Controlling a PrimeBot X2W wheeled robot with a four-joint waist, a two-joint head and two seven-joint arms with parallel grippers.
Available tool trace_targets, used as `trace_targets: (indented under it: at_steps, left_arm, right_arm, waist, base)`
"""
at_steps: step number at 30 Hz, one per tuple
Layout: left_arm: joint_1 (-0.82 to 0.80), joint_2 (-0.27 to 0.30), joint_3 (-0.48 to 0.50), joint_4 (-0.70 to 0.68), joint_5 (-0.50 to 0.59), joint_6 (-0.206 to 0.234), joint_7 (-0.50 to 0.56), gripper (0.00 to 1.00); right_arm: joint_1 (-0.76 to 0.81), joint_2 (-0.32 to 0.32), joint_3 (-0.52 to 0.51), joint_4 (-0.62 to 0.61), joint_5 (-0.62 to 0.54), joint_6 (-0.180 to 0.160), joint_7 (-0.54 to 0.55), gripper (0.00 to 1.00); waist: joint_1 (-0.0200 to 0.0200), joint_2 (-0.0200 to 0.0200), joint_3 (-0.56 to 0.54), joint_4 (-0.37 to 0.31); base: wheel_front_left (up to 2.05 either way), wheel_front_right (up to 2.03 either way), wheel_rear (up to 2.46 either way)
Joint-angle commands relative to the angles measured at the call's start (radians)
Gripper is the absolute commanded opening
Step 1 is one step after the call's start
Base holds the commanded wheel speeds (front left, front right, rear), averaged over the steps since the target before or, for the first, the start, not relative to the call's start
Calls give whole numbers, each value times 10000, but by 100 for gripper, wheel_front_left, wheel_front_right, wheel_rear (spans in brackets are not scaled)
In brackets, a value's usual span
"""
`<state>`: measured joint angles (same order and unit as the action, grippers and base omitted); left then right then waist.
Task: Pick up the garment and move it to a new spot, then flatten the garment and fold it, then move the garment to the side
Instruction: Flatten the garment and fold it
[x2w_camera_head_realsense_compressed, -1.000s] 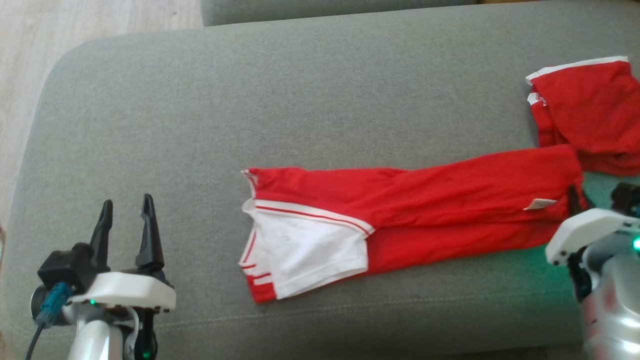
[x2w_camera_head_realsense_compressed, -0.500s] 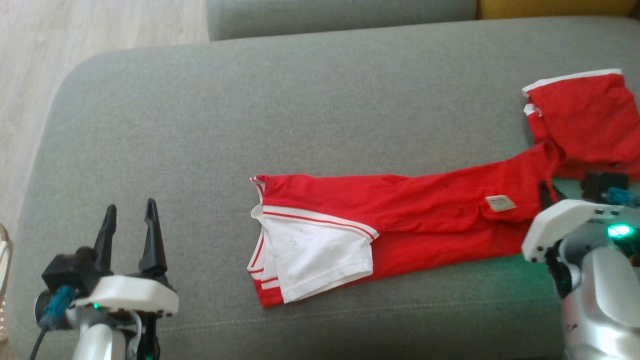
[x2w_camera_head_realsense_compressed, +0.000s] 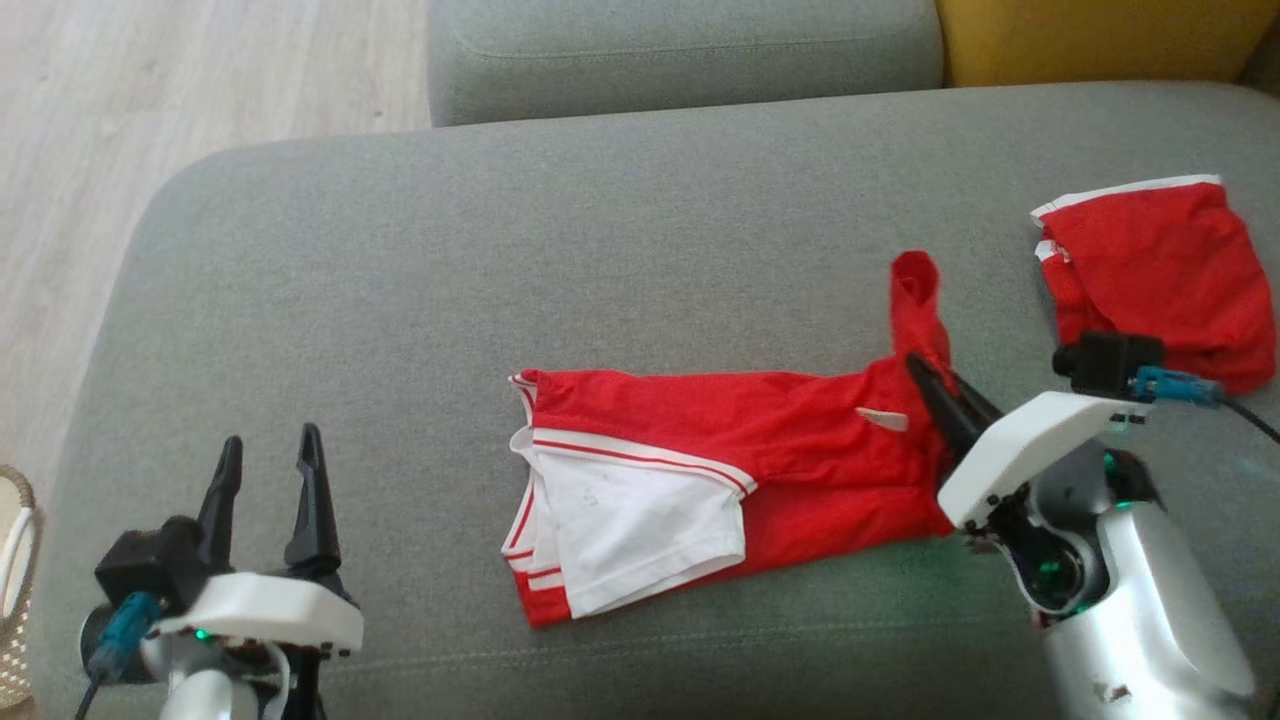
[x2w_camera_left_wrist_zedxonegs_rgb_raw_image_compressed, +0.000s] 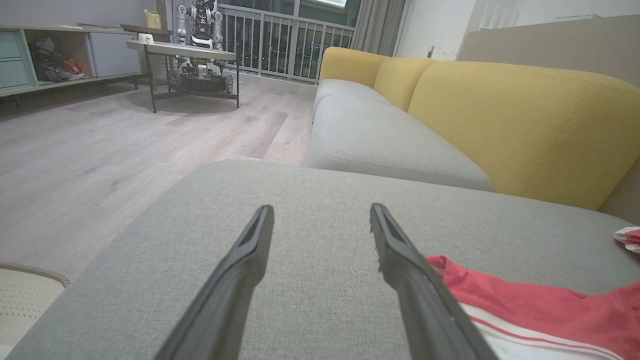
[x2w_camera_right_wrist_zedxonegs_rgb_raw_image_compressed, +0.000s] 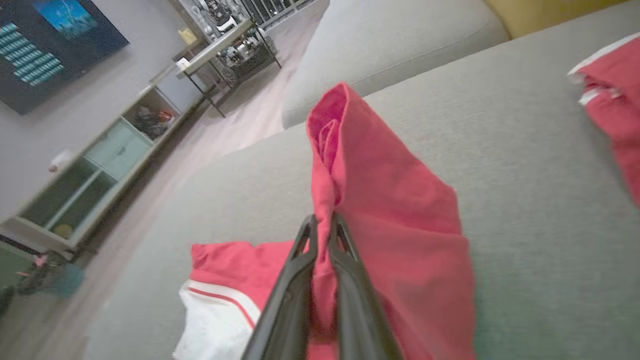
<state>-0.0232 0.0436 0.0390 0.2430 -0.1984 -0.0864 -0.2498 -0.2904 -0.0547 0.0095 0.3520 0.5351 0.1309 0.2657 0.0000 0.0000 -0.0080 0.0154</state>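
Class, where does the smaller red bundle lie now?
In the head view the bundle lies far right on the grey cushion, just beyond the right tool, apart from the long garment.

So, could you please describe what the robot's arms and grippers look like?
Both the left gripper and right gripper have two long, tapering black fingers on a rounded white housing with a small green light. Beside each sits a black wrist camera with a blue plug and dark cable. The forearms are glossy silver-grey.

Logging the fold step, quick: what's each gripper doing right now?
Left gripper: open, holding nothing.
Right gripper: shut on the red garment, its end raised.
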Motion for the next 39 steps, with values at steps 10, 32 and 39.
trace_targets:
  at_steps: [10,32,39]
  left_arm:
    - [-205,67,-10,-255,-247,161,-120,100]
    - [-399,66,-470,-28,-514,265,-120,100]
    - [-505,66,-518,20,-536,288,-120,100]
  right_arm:
    - [-219,44,2512,-4,3458,-2,-950,0]
    - [-2570,45,8015,3649,8630,-2,-4488,0]
    - [-3252,45,9359,4328,9689,-2,-4983,0]
  waist:
    - [0,0,52,520]
    - [0,0,727,1821]
    - [0,0,943,1894]
  base:
    - [0,0,0]
    - [0,0,0]
    - [0,0,0]
